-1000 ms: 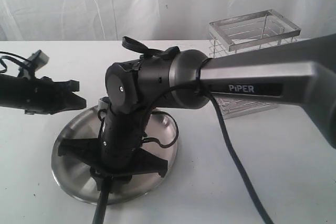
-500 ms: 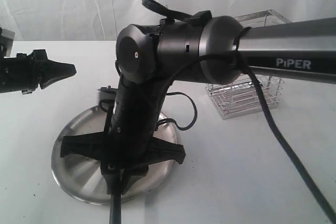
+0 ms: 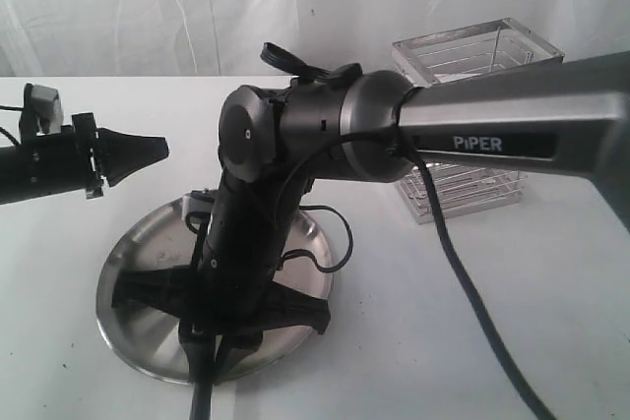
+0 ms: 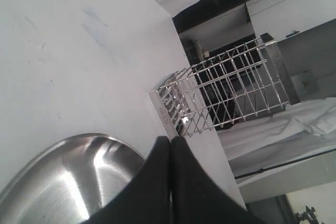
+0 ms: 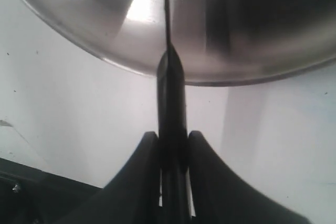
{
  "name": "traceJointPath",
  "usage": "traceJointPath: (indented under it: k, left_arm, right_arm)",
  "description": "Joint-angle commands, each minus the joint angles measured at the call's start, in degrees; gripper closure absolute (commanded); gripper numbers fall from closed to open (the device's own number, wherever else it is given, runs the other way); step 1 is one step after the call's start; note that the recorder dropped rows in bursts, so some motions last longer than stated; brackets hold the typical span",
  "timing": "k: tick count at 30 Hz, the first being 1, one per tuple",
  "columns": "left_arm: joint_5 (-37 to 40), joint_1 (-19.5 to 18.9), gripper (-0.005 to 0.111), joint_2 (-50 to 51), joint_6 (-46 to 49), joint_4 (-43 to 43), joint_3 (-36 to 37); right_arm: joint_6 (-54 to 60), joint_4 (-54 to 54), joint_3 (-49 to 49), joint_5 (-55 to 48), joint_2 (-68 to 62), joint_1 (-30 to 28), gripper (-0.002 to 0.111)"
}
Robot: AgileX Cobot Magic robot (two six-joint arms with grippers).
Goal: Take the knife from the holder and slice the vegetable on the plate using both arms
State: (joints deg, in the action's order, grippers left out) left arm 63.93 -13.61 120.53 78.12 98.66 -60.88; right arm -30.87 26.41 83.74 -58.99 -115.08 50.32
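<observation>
- A white counter (image 3: pixel 512 322) fills the lower part of the exterior view, with white cloth (image 3: pixel 148 7) hanging behind it.
- Nearest, low in the frame and left of the middle, the right pincer (image 5: pixel 172 139) points down by the near rim of the plate (image 3: pixel 148 243). It pinches the knife (image 5: pixel 171 103) by its black handle, with its fingers (image 5: pixel 137 182) on either side.
- The right wrist view shows the knife edge-on, its thin dark blade running past the rim and over the plate's shiny floor. Whether the blade touches the metal cannot be told.
- The plate lies flat on the counter at the lower left, and the pincer and wrist cover much of its middle.
- Above it the right arm (image 3: pixel 512 130), grey and marked "PIPER", enters from the right edge. It bends at a black joint near the centre of the frame and drops toward the plate.
- A black cable (image 3: pixel 465 302) hangs from the arm toward the lower right.
- At the left edge, mid-height, the left pincer (image 3: pixel 157 148) hovers off the counter, up and left of the plate. Its fingers are pressed together with nothing between them, and its tip points right.
- Farthest back, at the upper right, the holder (image 3: pixel 463 189) stands upright on the counter. It is partly hidden behind the right arm and apart from the plate.
</observation>
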Motion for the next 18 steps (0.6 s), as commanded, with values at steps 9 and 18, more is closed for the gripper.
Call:
traceJointPath:
  k: [9, 18]
  left_arm:
    - [1.57, 7.13, 0.107, 1.05, 1.86, -2.74, -1.36]
    - [-1.39, 8.22, 0.107, 1.05, 1.35, -2.74, -1.36]
  right_arm:
    - [-0.32, -0.59, 0.17, 1.7, -0.09, -0.98, 0.108]
    - [-0.94, -0.29, 0.17, 4.2, -0.48, -1.86, 0.108]
